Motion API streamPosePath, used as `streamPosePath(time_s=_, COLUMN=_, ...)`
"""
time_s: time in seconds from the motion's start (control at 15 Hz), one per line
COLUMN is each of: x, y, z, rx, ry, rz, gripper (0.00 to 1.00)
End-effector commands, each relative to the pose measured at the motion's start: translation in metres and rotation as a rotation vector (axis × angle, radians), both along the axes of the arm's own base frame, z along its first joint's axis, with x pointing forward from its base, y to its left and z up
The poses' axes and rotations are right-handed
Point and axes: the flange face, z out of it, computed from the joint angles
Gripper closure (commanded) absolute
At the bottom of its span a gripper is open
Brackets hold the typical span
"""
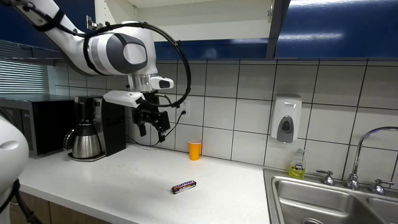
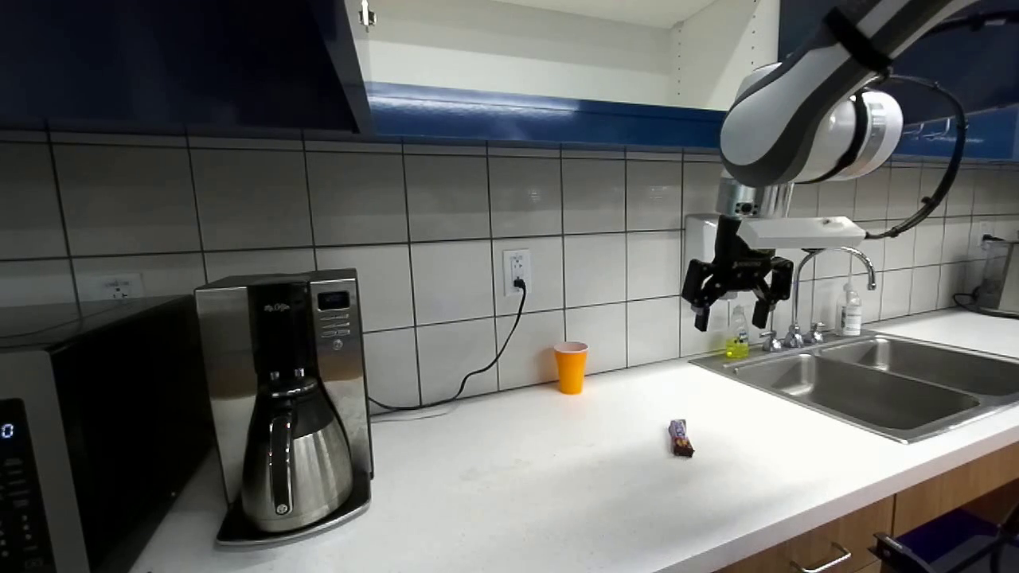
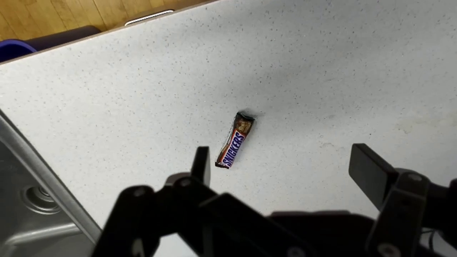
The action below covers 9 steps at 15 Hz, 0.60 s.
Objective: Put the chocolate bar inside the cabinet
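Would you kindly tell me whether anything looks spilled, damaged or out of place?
Only faint brownish marks on the countertop, right side of the wrist view: they discolour the pale surface, perhaps residue. The chocolate bar looks intact.

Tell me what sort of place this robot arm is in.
Most likely a kitchen or break room: it has a double-basin stainless steel sink, a black-and-silver coffee maker, and a glossy dark blue overhead cabinet with a white interior.

The cabinet (image 1: 214,49) looks glossy, the sink (image 2: 852,391) metal.
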Motion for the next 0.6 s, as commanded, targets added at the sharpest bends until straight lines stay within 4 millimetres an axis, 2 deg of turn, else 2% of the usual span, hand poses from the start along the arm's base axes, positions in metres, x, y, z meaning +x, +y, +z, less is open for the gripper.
streamPosePath(time_s=0.0, x=0.027, y=-0.011, z=-0.023, rx=0.018, ry=0.002, rz=-0.064, gripper=0.0)
streamPosePath(time_s=0.53, x=0.069, y=-0.023, z=-0.077, rx=0.026, ry=0.028, rz=-0.122, gripper=0.0)
